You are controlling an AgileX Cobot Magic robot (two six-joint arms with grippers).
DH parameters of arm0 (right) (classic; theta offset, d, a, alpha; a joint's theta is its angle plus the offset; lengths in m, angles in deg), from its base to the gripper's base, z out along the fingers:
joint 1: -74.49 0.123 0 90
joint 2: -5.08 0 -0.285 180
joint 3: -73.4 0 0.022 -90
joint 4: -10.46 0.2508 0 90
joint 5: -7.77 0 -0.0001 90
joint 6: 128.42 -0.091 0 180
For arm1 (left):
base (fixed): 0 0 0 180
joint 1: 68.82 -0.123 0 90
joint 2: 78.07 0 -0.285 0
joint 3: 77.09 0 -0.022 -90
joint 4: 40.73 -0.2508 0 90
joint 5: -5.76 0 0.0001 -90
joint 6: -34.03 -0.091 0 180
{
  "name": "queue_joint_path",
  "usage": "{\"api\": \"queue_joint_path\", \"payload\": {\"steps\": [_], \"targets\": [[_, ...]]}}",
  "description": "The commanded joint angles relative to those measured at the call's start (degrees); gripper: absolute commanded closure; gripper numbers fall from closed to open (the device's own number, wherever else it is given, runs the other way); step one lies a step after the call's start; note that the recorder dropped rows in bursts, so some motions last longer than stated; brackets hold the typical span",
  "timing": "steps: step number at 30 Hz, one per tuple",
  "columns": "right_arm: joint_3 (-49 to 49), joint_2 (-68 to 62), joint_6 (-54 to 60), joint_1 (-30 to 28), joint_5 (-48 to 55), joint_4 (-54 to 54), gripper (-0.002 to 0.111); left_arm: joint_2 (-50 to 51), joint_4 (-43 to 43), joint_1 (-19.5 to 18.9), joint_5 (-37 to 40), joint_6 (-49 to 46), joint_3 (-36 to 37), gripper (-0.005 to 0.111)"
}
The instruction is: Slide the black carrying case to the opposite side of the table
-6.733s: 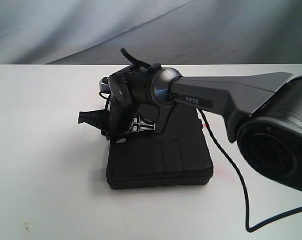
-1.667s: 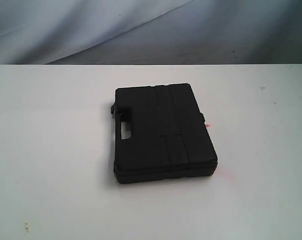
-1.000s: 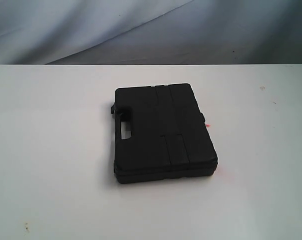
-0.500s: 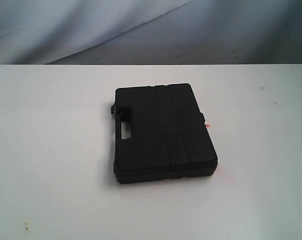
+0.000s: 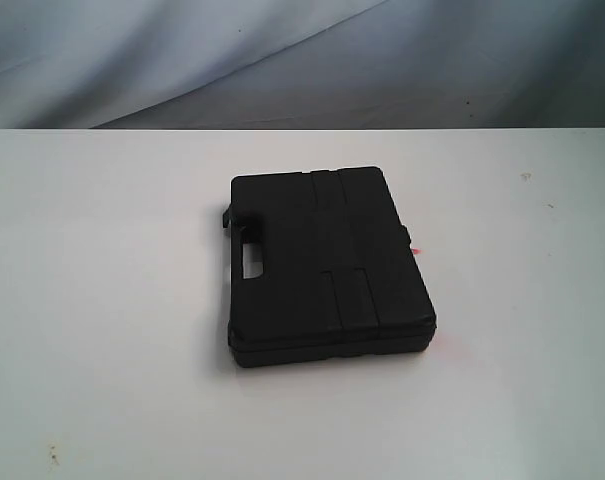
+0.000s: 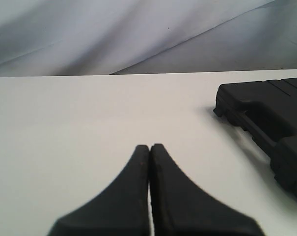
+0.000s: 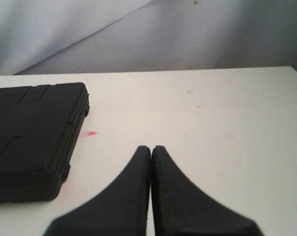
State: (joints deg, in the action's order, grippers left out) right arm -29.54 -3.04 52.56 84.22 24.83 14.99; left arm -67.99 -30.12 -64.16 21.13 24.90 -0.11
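Observation:
The black case point(image 5: 327, 265) lies flat near the middle of the white table point(image 5: 102, 300), ribbed lid up, its handle slot facing left. Neither arm shows in the exterior view. In the left wrist view my left gripper point(image 6: 149, 147) is shut and empty, with the case point(image 6: 266, 123) off to one side, apart from it. The right wrist view shows my right gripper point(image 7: 151, 148) shut and empty too; the case point(image 7: 33, 137) lies well off to its side, not touching.
A grey-blue cloth backdrop point(image 5: 302, 60) hangs behind the table's far edge. A small red mark point(image 7: 91, 133) sits on the table beside the case. A few dark specks point(image 5: 52, 455) dot the near left of the tabletop.
The right arm, which reached over the case 6.7 s ago, has left the exterior view. The case now sits a little further right and turned. Nothing on the table has moved over the last 1.7 s.

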Motion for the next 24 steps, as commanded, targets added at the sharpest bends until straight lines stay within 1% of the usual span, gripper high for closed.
{"api": "queue_joint_path", "payload": {"steps": [1, 24], "targets": [[0.2, 0.3, -0.3, -0.2, 2.0, 0.2, 0.108, -0.1, 0.5, -0.1, -0.1, 0.0, 0.2, 0.107], [0.2, 0.3, -0.1, -0.2, 2.0, 0.7, 0.108, -0.1, 0.5, -0.1, -0.1, 0.0, 0.2, 0.107]]}}
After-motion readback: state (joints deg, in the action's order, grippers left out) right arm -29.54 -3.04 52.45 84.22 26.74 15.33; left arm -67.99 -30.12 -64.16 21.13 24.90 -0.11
